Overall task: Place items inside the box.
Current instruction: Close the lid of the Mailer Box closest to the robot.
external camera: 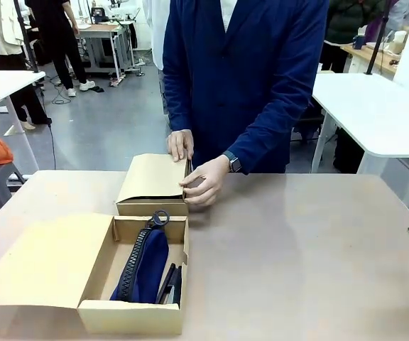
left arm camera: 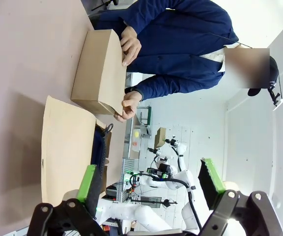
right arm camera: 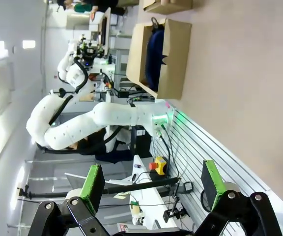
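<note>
Cardboard, brown and plain, makes up the open rectangular box (external camera: 98,314) near the robot's edge of the tan table (external camera: 311,256), its lid flap (external camera: 45,259) folded out flat to the left, with a navy zip pouch (external camera: 144,264) lying lengthwise inside and slim black items (external camera: 170,284) tucked beside it. Just beyond it the person's two hands (external camera: 203,182) press on a second, closed brown cardboard box (external camera: 153,186). Both the left gripper (left arm camera: 149,184) and the right gripper (right arm camera: 151,184) hang above the table with green-padded fingers spread wide, holding nothing.
</note>
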Controlling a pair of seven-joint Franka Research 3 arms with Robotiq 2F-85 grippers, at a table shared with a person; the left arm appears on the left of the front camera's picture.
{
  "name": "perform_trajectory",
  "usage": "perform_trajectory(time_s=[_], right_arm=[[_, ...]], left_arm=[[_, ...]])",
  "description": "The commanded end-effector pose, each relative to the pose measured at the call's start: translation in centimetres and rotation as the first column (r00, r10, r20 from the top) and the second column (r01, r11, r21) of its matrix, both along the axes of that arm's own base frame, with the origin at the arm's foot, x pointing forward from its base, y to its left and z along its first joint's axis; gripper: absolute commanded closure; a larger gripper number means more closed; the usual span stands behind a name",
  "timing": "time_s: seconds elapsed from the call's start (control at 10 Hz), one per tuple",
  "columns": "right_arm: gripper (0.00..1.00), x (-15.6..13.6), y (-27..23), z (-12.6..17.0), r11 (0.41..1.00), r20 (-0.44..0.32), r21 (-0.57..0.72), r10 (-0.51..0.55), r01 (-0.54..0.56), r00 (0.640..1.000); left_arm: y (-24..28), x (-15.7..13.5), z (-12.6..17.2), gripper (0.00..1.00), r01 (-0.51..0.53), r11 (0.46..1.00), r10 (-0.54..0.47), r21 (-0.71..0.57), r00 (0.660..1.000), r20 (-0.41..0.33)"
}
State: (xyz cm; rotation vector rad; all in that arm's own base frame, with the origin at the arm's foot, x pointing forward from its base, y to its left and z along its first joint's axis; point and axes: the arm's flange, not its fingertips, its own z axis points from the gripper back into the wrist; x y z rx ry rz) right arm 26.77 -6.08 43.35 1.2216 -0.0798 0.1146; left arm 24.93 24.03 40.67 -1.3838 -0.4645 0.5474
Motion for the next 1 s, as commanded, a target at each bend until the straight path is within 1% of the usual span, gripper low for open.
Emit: perform_trajectory(time_s=[0.0,0.1,0.2,0.3,0.4,0.5,0.6,0.7,0.8,0.9], right_arm=[[0.0,0.1,0.0,0.4,1.0,-0.007,0.011,-0.002,0.002,1.0],[0.0,0.1,0.0,0.4,1.0,-0.007,0.011,-0.002,0.002,1.0],[0.0,0.1,0.0,0.4,1.0,-0.007,0.011,-0.002,0.002,1.0],[0.0,0.1,0.0,0.4,1.0,-0.007,0.011,-0.002,0.002,1.0],[0.0,0.1,0.0,0.4,1.0,-0.007,0.011,-0.002,0.002,1.0],[0.0,0.1,0.0,0.4,1.0,-0.007,0.011,-0.002,0.002,1.0],[0.0,0.1,0.0,0.4,1.0,-0.007,0.011,-0.002,0.002,1.0],[0.0,0.1,0.0,0.4,1.0,-0.007,0.011,-0.002,0.002,1.0],[0.0,0.1,0.0,0.4,1.0,-0.007,0.011,-0.002,0.002,1.0],[0.0,0.1,0.0,0.4,1.0,-0.007,0.011,-0.002,0.002,1.0]], left_arm=[[0.0,0.0,0.0,0.0,0.0,1.0,0.0,0.0,1.0,0.0],[-3.2,2.3,0.4,0.0,0.145,0.965,-0.206,0.218,0.935,0.288],[-6.0,4.2,0.0,0.0,0.124,0.893,-0.328,0.432,0.836,0.44],[-7.9,5.1,-1.1,0.0,0.082,0.81,-0.446,0.581,0.73,0.518],[-8.4,5.6,-1.6,0.0,0.038,0.778,-0.475,0.627,0.688,0.548],[-9.3,6.4,-2.7,0.0,-0.049,0.699,-0.551,0.714,0.599,0.581],[-9.5,6.7,-3.2,0.0,-0.114,0.593,-0.633,0.797,0.546,0.548],[-9.9,6.5,-3.6,0.0,-0.173,0.501,-0.71,0.848,0.479,0.517],[-10.5,6.0,-3.8,0.0,-0.305,0.402,-0.779,0.863,0.381,0.498],[-10.5,6.2,-3.7,0.0,-0.435,0.338,-0.832,0.835,0.277,0.481]])
